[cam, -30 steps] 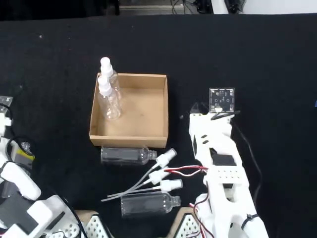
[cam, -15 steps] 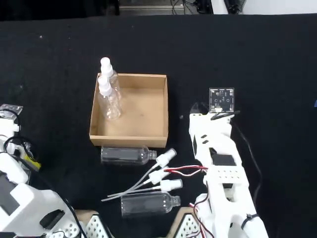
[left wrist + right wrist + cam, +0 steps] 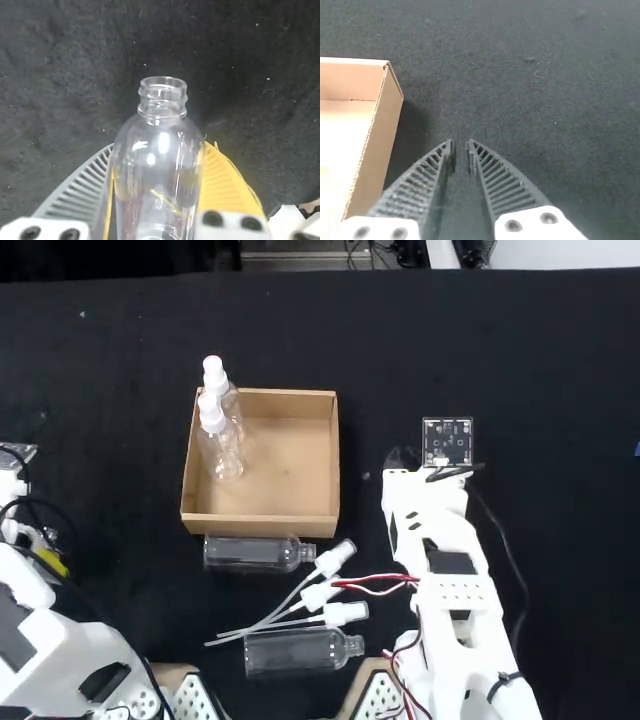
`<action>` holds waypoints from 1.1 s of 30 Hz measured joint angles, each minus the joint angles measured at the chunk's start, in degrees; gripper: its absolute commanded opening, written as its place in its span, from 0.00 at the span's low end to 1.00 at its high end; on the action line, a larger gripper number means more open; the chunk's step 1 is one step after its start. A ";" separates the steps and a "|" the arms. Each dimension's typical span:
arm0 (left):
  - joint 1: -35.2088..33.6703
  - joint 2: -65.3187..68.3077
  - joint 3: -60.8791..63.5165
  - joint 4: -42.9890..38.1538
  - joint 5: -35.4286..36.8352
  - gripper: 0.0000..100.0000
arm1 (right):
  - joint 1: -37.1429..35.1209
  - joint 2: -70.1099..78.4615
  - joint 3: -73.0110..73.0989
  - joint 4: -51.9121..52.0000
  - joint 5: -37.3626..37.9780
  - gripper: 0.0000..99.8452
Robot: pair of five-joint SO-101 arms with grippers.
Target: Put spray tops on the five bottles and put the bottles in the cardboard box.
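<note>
One capless bottle (image 3: 158, 170) in the left gripper (image 3: 159, 148), whose arm shifted

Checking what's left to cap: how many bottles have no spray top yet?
3. One bottle lies beside the cardboard box, a second lies across the loose spray tops from that box, and the third is held in the left gripper.

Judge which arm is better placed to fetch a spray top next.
Right. The right gripper is empty beside the cardboard box, and loose spray tops lie near that arm; the left gripper is shut on an uncapped bottle.
</note>
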 measured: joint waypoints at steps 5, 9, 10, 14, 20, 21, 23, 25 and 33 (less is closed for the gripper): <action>0.00 0.26 0.09 -1.76 0.00 0.31 | 0.00 0.00 0.00 0.00 0.00 0.03; -2.46 0.26 0.09 -2.11 -3.69 0.28 | 0.00 0.00 0.00 0.00 0.00 0.03; -3.34 0.26 0.09 -2.11 -5.36 0.28 | 0.00 0.00 0.00 0.00 0.00 0.03; -5.45 0.26 0.09 -2.11 -10.73 0.28 | 0.00 0.00 0.00 0.00 0.00 0.03; -3.34 0.26 0.09 -2.46 -10.37 0.28 | 0.00 0.00 0.00 0.00 0.00 0.03; -2.37 0.26 0.09 -3.34 -9.32 0.28 | 0.00 0.00 0.00 0.00 0.00 0.03; -0.53 0.26 0.09 -5.63 -7.47 0.28 | 0.00 0.00 0.00 0.00 0.00 0.03; 0.53 0.97 0.53 -8.18 -5.89 0.28 | 0.00 0.00 0.00 0.00 0.00 0.03; 0.88 6.15 0.79 -11.25 -6.24 0.28 | 0.00 0.00 0.00 0.00 0.00 0.03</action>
